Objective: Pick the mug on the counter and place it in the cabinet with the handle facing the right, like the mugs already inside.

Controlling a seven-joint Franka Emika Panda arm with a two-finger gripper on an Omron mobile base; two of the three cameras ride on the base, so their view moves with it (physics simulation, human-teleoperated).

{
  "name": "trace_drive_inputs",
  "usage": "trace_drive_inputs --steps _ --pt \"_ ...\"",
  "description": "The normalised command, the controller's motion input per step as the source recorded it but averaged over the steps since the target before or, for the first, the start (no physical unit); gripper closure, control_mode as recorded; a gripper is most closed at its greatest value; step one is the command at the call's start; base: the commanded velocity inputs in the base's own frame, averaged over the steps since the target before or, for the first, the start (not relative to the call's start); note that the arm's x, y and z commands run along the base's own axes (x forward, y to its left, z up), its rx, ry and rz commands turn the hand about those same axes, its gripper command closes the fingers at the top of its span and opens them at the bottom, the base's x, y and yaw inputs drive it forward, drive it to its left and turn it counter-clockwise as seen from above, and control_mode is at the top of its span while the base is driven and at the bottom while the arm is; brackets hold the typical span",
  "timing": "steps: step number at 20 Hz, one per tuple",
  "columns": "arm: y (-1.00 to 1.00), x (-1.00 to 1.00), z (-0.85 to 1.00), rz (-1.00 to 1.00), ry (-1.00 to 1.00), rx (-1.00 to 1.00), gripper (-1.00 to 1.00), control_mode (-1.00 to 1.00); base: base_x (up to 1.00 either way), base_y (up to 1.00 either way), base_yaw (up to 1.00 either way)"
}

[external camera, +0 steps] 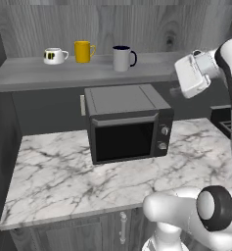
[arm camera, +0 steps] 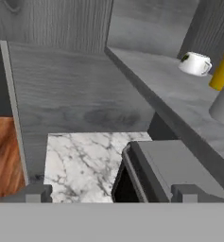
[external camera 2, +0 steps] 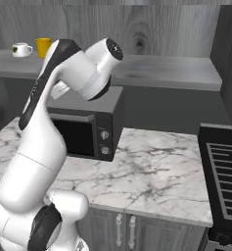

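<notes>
- White cup at far left of the cabinet shelf, upright, handle to the right.
- Yellow mug just right of it, upright, handle to the right; the 2 stand apart, not touching.
- The mug, light grey with navy rim and handle, already on the shelf, right of the yellow one, upright, handle pointing right. Nearer the shelf's front edge than the other 2.
- Microwave under the shelf on the counter, door closed, below the grey mug.
- Gripper in hand view: 2 finger tips far apart, jaws wide, nothing between them. Looks down over microwave top and marble.
- Left base view: the white hand sits at the right end of the shelf, clear of the mug, well apart from it.
- Stove at far right beside the counter in right base view.
</notes>
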Motion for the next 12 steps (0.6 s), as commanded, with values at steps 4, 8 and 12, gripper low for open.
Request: trace_drive_inputs --steps 4,8,12 --pt "0.02 -0.7 -0.44 -0.01 -0.03 0.0 -1.0 -1.0 0.0 0.0 0.0" --pt "0.07 -0.46 -0.55 -0.09 0.0 -0.02 -1.0 -1.0 0.0 0.0 0.0" --pt "0.14 -0.19 -0.63 -0.17 0.0 -0.02 -1.0 -1.0 0.0 0.0 0.0"
